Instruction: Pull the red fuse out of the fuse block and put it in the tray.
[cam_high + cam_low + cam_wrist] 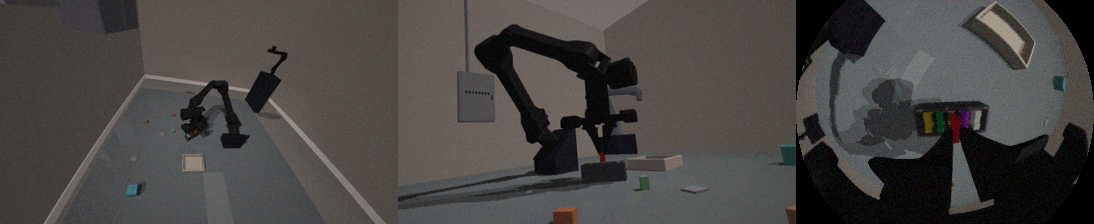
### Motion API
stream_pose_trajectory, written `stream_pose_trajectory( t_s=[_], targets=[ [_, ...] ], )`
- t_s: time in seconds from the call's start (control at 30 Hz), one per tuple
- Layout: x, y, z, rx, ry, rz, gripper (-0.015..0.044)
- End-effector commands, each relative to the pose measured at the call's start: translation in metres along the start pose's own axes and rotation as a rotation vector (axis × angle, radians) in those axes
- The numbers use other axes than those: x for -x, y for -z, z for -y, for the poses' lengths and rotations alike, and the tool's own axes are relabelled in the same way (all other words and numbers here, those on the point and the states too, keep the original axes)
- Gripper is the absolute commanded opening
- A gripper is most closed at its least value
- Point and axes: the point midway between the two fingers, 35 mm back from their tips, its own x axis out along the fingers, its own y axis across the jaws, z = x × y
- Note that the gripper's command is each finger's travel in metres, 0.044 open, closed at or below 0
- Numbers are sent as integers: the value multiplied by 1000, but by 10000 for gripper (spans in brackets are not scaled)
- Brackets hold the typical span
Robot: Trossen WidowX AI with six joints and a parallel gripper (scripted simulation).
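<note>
My gripper point(601, 153) point(955, 130) is shut on the red fuse point(602, 157) point(955, 125) and points straight down over the fuse block. The fuse's red body stands upright above the top of the dark fuse block point(603, 173) point(952, 105) point(193, 137); whether its lower end is clear of the slot is too small to tell. The yellow fuse point(928, 122), green fuse point(940, 121), purple fuse point(965, 118) and white fuse point(977, 120) sit in the block on either side. The beige tray point(193, 170) point(645, 164) point(992, 41) looks empty.
A green block point(173, 131) point(644, 182), a flat grey tile point(161, 134) point(694, 189) and an orange block point(174, 114) point(564, 215) lie around the fuse block. A teal box point(133, 190) point(789, 155) point(1060, 83) stands beyond the tray.
</note>
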Motion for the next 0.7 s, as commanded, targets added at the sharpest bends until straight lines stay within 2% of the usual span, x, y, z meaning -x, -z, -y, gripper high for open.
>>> stream_pose_trajectory(
  t_s=[0.0, 0.67],
  targets=[
    [4, 0, 1, -6, 6, 1, 0],
    [13, 0, 1, -5, 5, 0, 0]
  ],
)
